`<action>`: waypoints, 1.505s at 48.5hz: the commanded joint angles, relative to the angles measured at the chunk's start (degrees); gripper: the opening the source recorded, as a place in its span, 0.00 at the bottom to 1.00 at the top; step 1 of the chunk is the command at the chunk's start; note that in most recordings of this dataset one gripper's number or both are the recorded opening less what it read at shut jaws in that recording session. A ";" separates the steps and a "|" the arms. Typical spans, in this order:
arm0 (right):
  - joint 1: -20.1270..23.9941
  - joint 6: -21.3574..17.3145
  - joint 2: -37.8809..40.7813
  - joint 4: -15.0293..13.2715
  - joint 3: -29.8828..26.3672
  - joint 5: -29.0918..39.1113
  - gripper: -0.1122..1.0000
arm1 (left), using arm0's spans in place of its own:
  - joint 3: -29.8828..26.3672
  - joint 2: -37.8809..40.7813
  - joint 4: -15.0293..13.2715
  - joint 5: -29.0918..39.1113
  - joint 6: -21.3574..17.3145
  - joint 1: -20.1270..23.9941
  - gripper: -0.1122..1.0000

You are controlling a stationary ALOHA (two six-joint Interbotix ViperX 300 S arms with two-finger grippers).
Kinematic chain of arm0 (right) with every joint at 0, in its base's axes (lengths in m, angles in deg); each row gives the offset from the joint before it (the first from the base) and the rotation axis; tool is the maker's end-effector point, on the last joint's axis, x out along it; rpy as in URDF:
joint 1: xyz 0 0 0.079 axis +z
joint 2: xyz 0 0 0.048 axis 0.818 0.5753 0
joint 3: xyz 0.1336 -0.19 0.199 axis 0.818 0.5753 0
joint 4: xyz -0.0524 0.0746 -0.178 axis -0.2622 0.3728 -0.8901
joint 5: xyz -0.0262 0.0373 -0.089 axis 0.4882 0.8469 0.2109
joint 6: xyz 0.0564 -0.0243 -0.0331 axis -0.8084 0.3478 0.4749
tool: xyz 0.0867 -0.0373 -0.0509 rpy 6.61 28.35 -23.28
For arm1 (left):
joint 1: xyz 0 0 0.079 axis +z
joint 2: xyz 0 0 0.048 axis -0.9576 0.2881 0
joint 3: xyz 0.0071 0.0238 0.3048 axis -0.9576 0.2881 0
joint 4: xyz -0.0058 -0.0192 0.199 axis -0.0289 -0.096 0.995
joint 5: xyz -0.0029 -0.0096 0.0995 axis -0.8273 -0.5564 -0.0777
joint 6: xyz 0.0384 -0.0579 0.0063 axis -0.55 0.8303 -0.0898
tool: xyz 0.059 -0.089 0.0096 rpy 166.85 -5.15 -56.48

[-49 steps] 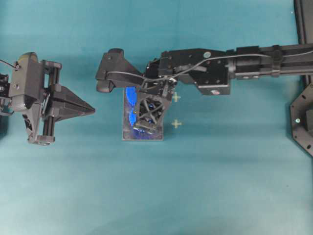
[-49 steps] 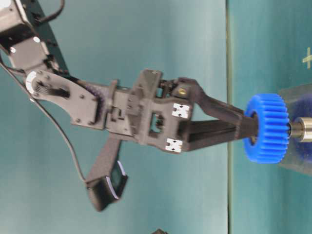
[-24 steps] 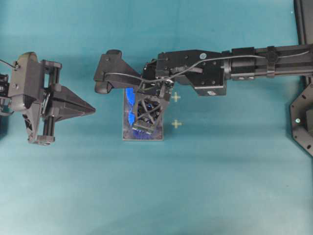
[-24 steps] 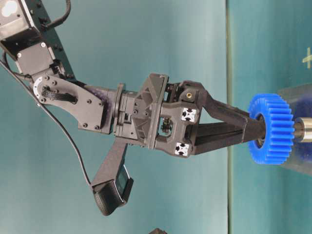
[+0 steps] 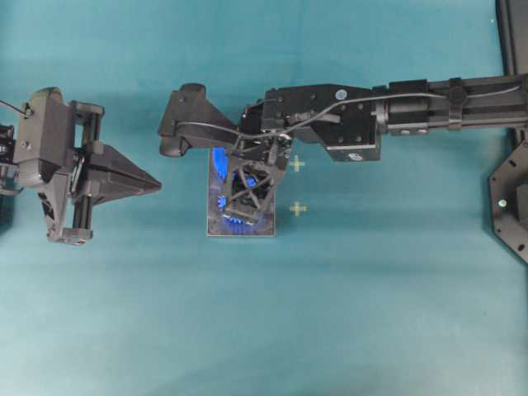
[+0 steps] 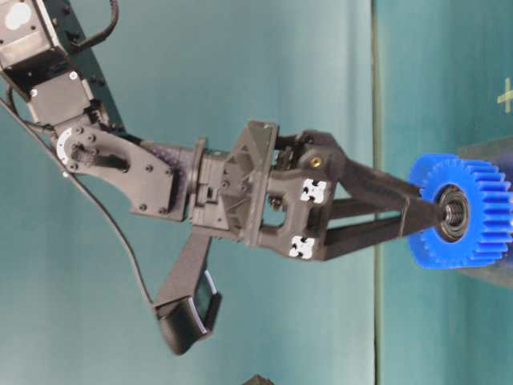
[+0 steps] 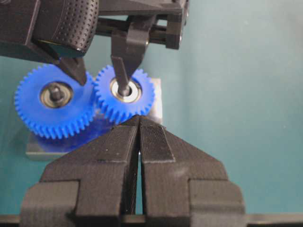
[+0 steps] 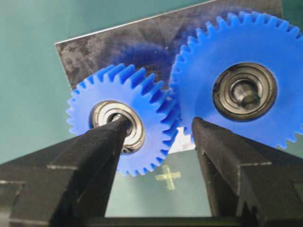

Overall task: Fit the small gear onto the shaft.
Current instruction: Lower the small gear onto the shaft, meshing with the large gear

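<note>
The small gear (image 8: 149, 118) sits on the shaft (image 6: 454, 213) over the dark plate (image 8: 94, 52), its teeth meshed with the larger blue gear (image 8: 213, 52). My right gripper (image 8: 160, 122) is open above it. One fingertip rests on the small gear's silver centre; the other stands off by the larger gear's rim. In the left wrist view the small gear (image 7: 144, 94) lies right of the larger gear (image 7: 33, 113), under the right gripper (image 7: 100, 78). My left gripper (image 7: 138, 120) is shut on nothing, left of the plate (image 5: 264, 227).
Two pale cross marks (image 5: 298, 164) (image 5: 298, 209) lie on the teal mat just right of the plate. A dark frame (image 5: 511, 206) stands at the right edge. The left gripper (image 5: 157, 186) points at the plate from a short way off.
The right gripper has opened and let go of the small gear, which has slid further down the shaft toward the plate. The left arm has not moved.
</note>
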 commanded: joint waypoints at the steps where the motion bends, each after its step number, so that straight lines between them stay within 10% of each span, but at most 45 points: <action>1: 0.00 -0.26 -1.76 0.09 -2.29 -0.09 0.70 | -1.32 -0.35 0.18 -0.88 0.18 -0.18 0.10; 25: -1.49 0.79 2.37 0.00 -4.92 2.81 0.11 | -1.05 -0.35 0.18 -0.97 0.18 -0.18 0.10; 73: 2.37 -9.23 -5.80 -3.52 0.00 3.43 0.09 | -0.53 -0.09 0.18 -2.02 0.26 -0.26 0.10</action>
